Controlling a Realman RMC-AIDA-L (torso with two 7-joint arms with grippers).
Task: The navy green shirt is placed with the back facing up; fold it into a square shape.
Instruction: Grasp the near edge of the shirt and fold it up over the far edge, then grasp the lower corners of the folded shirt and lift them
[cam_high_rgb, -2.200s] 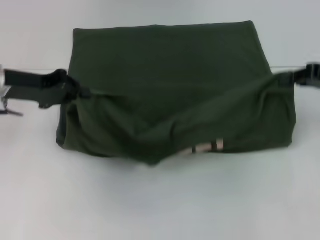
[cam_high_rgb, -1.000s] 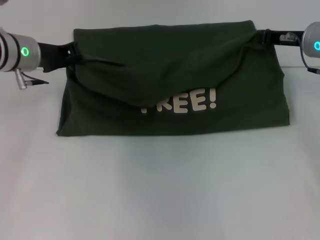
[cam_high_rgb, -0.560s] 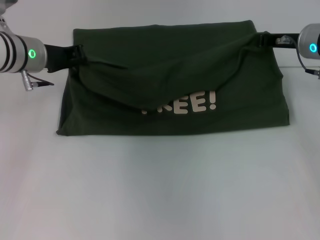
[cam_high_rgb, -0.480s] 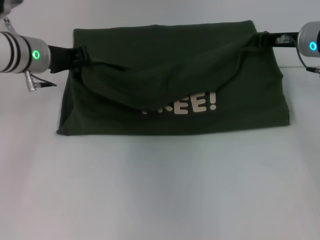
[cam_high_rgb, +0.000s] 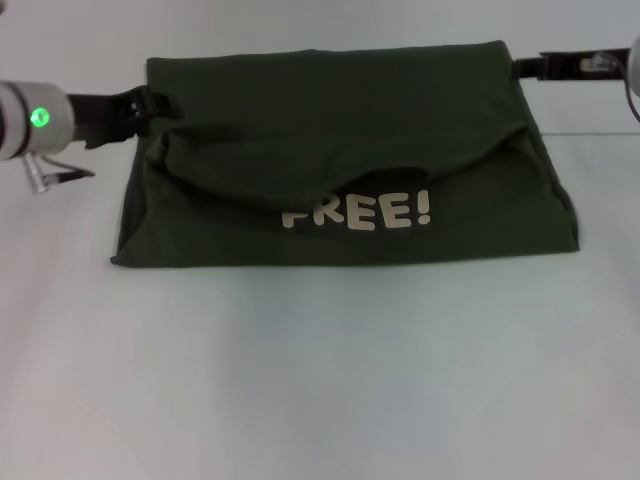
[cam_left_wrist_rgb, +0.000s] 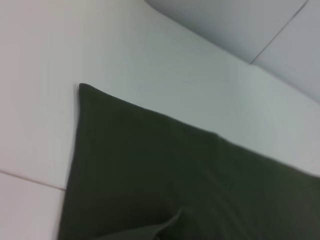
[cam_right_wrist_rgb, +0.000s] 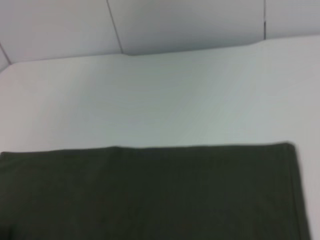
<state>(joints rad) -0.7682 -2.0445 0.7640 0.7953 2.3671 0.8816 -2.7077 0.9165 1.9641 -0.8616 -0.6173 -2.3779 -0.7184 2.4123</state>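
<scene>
The navy green shirt (cam_high_rgb: 340, 120) lies folded on the white table, a wide dark olive rectangle with cream "FREE!" lettering (cam_high_rgb: 357, 212) showing near its front. A folded-over flap sags across the middle, above the lettering. My left gripper (cam_high_rgb: 160, 103) is at the shirt's left edge, opening by the flap's left corner. My right gripper (cam_high_rgb: 527, 67) is at the far right corner, open, and the flap's right end lies slack below it. The left wrist view shows a shirt corner (cam_left_wrist_rgb: 175, 175) and the right wrist view shows a straight shirt edge (cam_right_wrist_rgb: 150, 195). Neither shows its own fingers.
The white table (cam_high_rgb: 320, 380) stretches in front of the shirt and to both sides. A thin seam line (cam_high_rgb: 600, 134) crosses the table behind the shirt's right side. Pale wall panels (cam_right_wrist_rgb: 190, 25) rise beyond the table's far edge.
The right end of the flap has dropped from the right gripper and settled on the shirt. The right gripper has drawn back slightly. The lettering now shows almost in full. The left arm has shifted a little left.
</scene>
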